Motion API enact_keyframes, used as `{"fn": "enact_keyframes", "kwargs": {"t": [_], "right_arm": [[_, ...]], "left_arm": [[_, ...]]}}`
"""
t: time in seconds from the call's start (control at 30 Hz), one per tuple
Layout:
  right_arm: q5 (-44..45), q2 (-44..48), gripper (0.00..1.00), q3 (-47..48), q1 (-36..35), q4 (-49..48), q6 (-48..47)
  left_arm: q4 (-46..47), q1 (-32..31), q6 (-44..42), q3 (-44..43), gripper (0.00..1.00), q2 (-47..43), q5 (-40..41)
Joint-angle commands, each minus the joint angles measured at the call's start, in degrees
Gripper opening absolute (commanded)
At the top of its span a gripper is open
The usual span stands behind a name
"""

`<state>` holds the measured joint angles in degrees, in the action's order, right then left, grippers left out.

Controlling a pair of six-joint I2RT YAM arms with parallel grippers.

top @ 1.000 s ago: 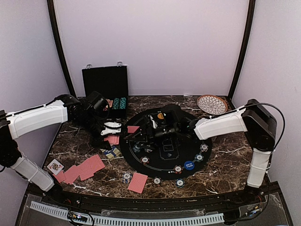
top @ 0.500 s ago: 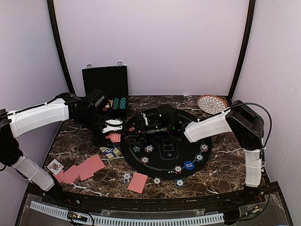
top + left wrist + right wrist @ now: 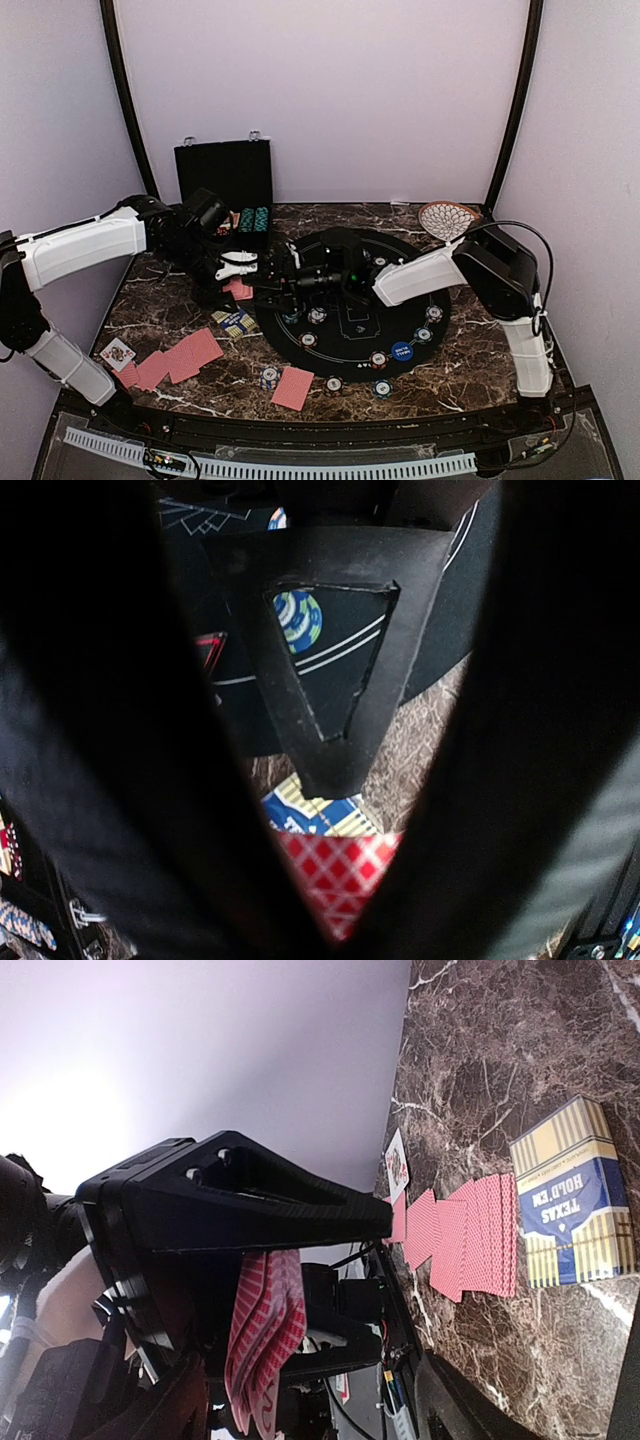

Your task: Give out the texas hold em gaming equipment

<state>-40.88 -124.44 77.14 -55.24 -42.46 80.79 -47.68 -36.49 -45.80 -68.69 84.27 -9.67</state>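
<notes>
A bundle of red-backed playing cards is clenched by the left end effector, at the left rim of the black mat. The right end effector is positioned just beside it, with one finger set above the bundle; it is not yet closed. Beyond the right end effector, further cards are fanned on the tabletop beside a card box.
</notes>
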Motion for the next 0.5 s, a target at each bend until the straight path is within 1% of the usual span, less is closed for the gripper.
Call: {"fn": "enact_keyframes", "kwargs": {"t": [0.0,0.07,0.17,0.33,0.4,0.47], "right_arm": [[0.3,-3.7,0.7,5.2,-1.8,-6.1,3.4],[0.5,-5.5,0.7,6.6,-1.9,-6.3,4.1],[0.9,-7.1,0.7,7.1,-1.9,-9.5,6.6],[3.7,-7.3,0.68,3.8,-1.4,-19.9,11.9],[4.0,-7.0,0.65,3.1,-1.2,-21.0,12.1],[3.7,-7.0,0.64,3.6,-1.3,-20.1,11.6]], "left_arm": [[0.4,-0.7,0.5,-2.1,0.54,0.3,-1.5],[0.5,-0.8,0.7,-2.2,0.54,0.3,-1.5],[0.7,-0.8,1.2,-2.5,0.54,0.4,-1.6],[1.1,-0.8,2.3,-2.7,0.54,0.2,-1.7],[1.0,-0.8,2.2,-2.6,0.54,0.1,-1.7],[1.1,-0.9,2.1,-2.5,0.55,0.3,-1.3]]}}
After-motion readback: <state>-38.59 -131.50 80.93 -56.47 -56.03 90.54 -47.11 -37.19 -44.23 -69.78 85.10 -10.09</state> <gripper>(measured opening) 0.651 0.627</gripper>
